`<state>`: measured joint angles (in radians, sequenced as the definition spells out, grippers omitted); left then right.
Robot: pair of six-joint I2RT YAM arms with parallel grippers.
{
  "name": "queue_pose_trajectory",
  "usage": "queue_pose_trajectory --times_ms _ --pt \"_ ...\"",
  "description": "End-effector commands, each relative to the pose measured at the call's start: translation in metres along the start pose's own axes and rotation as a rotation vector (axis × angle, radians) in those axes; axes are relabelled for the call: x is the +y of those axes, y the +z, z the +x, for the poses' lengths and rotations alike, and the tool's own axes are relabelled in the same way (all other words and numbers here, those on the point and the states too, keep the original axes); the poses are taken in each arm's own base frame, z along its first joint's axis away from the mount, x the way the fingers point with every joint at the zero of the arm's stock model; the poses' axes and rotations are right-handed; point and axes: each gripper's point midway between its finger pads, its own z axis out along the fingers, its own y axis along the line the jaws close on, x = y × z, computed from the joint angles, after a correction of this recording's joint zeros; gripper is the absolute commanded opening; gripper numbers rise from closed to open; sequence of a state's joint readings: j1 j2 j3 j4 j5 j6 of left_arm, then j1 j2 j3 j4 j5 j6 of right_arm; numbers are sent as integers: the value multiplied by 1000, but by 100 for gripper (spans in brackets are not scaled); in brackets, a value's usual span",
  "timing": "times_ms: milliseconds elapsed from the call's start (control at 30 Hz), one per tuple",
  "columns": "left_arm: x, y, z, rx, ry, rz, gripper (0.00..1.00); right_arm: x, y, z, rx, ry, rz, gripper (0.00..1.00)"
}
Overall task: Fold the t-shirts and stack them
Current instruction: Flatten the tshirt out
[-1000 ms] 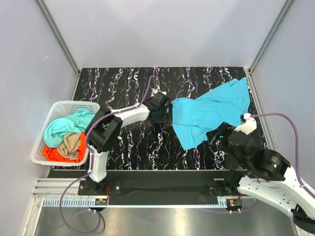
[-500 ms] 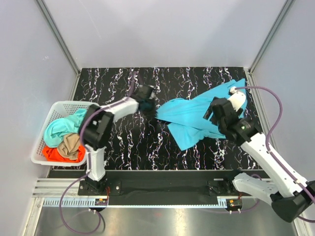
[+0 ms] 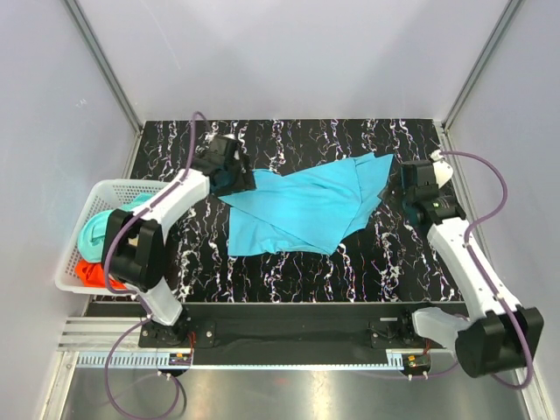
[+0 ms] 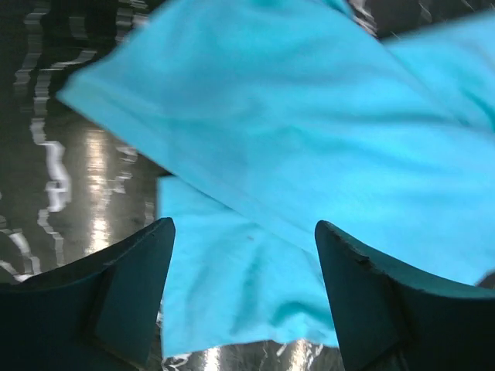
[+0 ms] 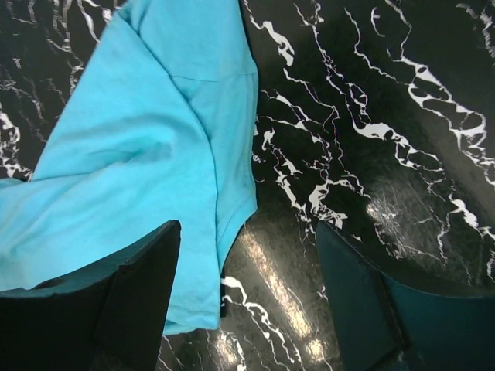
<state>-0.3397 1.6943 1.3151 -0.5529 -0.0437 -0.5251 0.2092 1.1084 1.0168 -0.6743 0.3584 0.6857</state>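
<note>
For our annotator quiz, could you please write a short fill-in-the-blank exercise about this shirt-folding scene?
The white basket stands at the table's ___ side.
It holds ___ crumpled t-shirts, while the cyan t-shirt lies on the table.
The left gripper and right gripper both have ___ jaws.
Missing words: left; three; open.

The top view is evenly and brightly lit from above, and only soft shadows are cast. Glare patches are seen on the glossy worktop point(image 5: 286, 301) in both wrist views. The cyan t-shirt point(image 4: 309, 154) is blurred in the left wrist view, while the right wrist view is rendered sharp.
</note>
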Motion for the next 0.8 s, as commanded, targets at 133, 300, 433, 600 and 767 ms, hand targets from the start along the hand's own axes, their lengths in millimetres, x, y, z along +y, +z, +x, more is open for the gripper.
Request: queue_pose_trajectory --times_ms 133,300,433,600,767 --pt "-159 -67 61 -102 543 349 53 1 76 -18 92 108 -114 67" --pt "-201 -79 110 -145 710 446 49 16 138 -33 170 124 -218 53" --pt "-214 -68 155 -113 839 449 55 22 186 -16 279 147 -278 57" --pt "-211 -41 194 -41 938 416 64 26 210 -19 311 118 -281 58" --pt "-211 -22 214 -9 971 403 67 10 206 -17 290 90 -208 57"
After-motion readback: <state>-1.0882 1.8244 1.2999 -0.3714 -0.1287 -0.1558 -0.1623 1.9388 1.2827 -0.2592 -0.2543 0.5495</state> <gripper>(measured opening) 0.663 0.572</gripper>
